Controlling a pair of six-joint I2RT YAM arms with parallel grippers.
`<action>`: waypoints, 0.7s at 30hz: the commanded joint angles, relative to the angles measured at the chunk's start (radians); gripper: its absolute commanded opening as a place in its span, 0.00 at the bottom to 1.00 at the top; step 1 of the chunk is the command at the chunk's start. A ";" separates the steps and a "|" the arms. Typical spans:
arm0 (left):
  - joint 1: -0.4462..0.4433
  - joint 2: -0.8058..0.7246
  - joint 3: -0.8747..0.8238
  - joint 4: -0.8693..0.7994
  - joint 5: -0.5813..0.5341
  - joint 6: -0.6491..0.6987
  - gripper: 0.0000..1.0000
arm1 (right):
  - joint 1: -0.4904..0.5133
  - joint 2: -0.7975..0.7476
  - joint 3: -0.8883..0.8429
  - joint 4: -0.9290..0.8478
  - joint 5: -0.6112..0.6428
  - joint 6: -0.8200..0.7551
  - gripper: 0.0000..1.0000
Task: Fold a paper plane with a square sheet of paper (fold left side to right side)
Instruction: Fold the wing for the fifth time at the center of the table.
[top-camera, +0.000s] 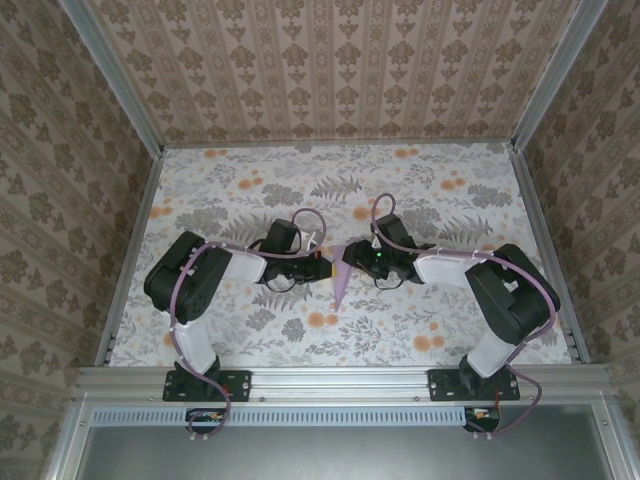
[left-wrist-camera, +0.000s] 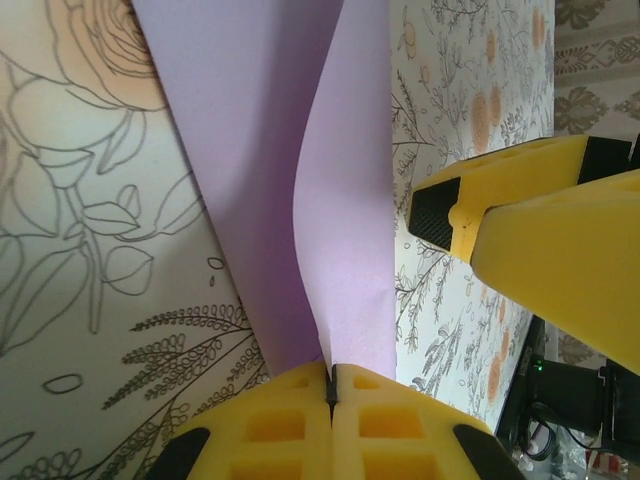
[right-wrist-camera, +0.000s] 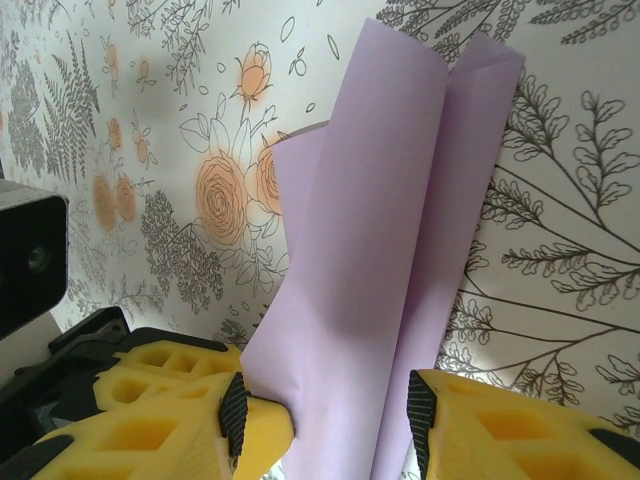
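Left gripper (left-wrist-camera: 331, 378), jaws pressed together, pinches the edge of the paper plane (left-wrist-camera: 300, 150).
Across the fold, the right gripper (right-wrist-camera: 325, 420) stands with its yellow jaws apart, the lilac sheet running between them; the narrow dart lies on the flower-printed table (top-camera: 250, 190) midway between the two arms, one flap curling up, its point toward the near edge.

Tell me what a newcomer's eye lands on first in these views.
The lilac paper plane stands out at mid-table, pale and plain against the flowered tablecloth. The left gripper is pinched shut on its edge. The right gripper straddles it with its yellow fingers apart.
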 joint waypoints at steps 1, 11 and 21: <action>0.010 0.019 0.020 -0.013 0.022 0.032 0.00 | -0.001 0.032 0.029 0.019 -0.025 0.016 0.49; 0.010 0.028 0.026 -0.018 0.022 0.035 0.00 | -0.001 0.084 0.061 0.021 -0.036 0.013 0.50; 0.010 0.042 0.042 -0.028 0.025 0.052 0.00 | -0.001 0.119 0.088 -0.048 -0.023 -0.002 0.49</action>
